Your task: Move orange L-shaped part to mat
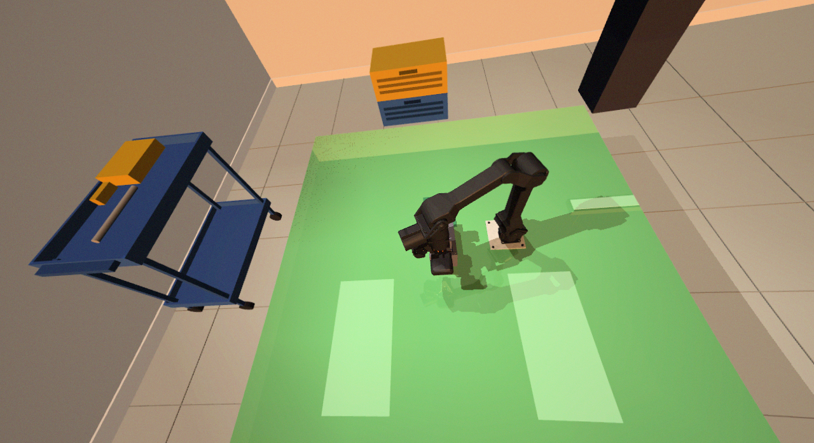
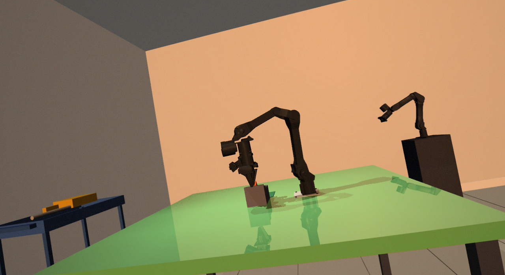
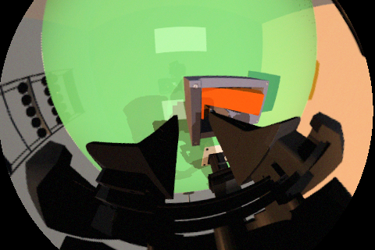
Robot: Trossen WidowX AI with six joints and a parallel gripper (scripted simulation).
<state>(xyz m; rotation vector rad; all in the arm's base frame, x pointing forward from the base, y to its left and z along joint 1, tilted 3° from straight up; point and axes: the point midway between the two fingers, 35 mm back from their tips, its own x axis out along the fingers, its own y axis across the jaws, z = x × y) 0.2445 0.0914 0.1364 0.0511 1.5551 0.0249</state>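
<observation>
The grey tray stands on the table. In the wrist view, the orange L-shaped part sits tilted in its pocket: the long arm's far right end looks raised, the L-shaped end at the left low. A bit of orange shows above the tray rim in the exterior view. My gripper is part open, pointing down, with nothing between the fingers. Its right fingertip in the wrist view is over the L-shaped end; contact is not clear. The green mat lies beside the tray, beyond the part's raised end.
The arm's base plate is beside the tray on the green table. A blue cart stands off the table at the left. A second arm on a dark pedestal stands behind the table in the exterior view.
</observation>
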